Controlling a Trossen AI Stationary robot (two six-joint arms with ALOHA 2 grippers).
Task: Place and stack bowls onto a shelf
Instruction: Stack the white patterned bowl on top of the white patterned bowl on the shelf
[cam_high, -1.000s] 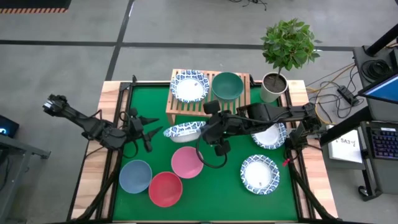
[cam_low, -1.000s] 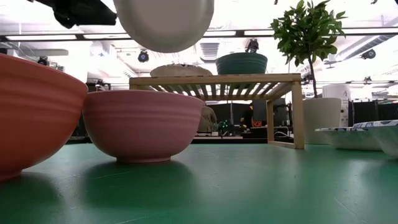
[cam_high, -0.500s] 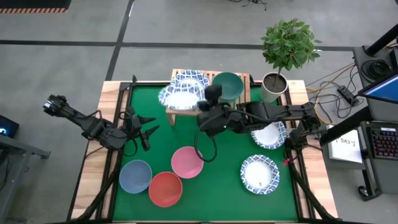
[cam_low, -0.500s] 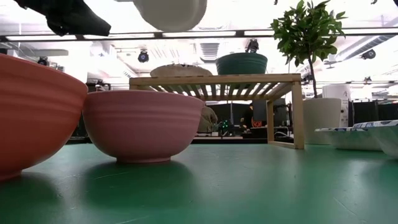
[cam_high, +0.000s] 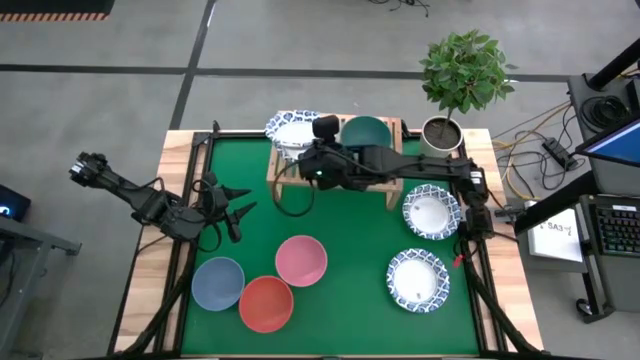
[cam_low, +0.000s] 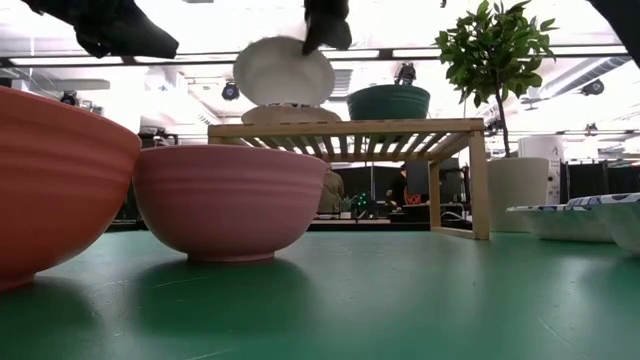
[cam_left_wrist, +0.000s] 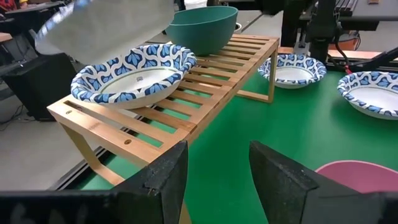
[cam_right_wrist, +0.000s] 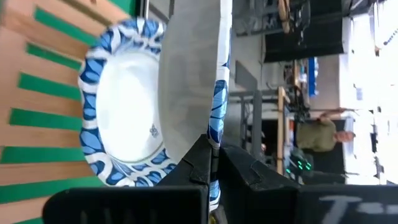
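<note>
The shelf (cam_high: 300, 172) stands at the far edge of the counter (cam_high: 360, 250), near its middle. On its left part sits 1 patterned bowl (cam_left_wrist: 134, 78), and on its right part a deep bowl (cam_high: 366, 134). The right gripper (cam_high: 303, 152) holds a 2nd patterned bowl (cam_low: 283, 71), tilted, just above the 1st. Right of the shelf stands a plant pot (cam_high: 438, 140). 2 more patterned bowls (cam_high: 431, 212) lie along the counter's right side. 3 deep bowls (cam_high: 301, 260) cluster at the near left. The left gripper (cam_high: 238, 207) waits at the left edge.
</note>
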